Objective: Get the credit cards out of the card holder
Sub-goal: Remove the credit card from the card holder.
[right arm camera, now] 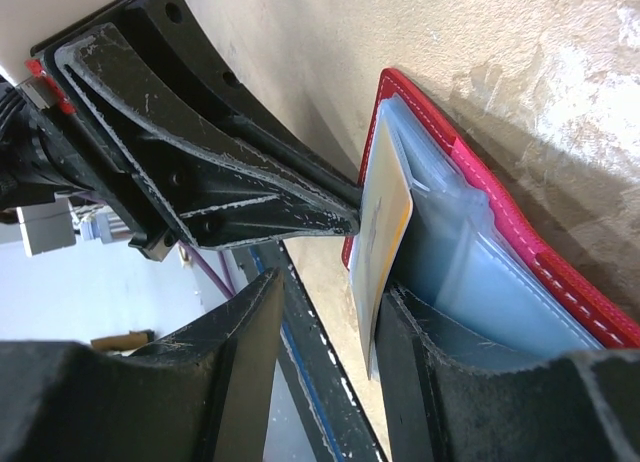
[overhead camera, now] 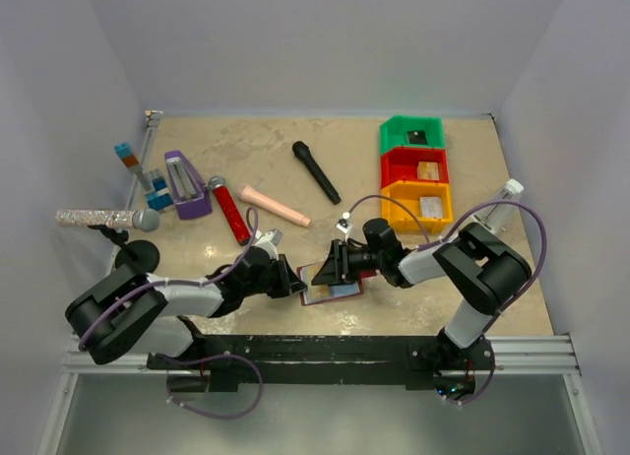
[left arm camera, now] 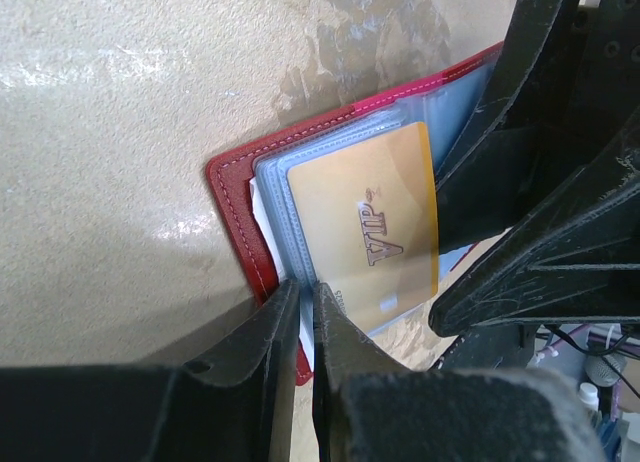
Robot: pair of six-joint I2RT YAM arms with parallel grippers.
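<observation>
I saw the red card holder [left arm camera: 235, 197] half hidden: left gripper [left arm camera: 305, 290] pinched its edge, right gripper [right arm camera: 330, 287] gaped astride the gold VIP card [left arm camera: 375, 222].

Only one legible mark: "VIP" in brown capitals on the face of the tan-gold card [left arm camera: 365, 227], left wrist view. The letters run along the card's long side and sit tilted in the frame. A small curled sign sits just beside the P, its shape not resolved. Fine print near the card's lower end, where it sits in the dark red card holder [left arm camera: 232, 207], is too small to read. In the right wrist view the card is nearly edge-on and nothing on it is readable. In the top view the black card [overhead camera: 417, 137], tan card [overhead camera: 427, 169] and grey card [overhead camera: 430, 207] in the bins [overhead camera: 386, 167] are too small for any lettering.
</observation>
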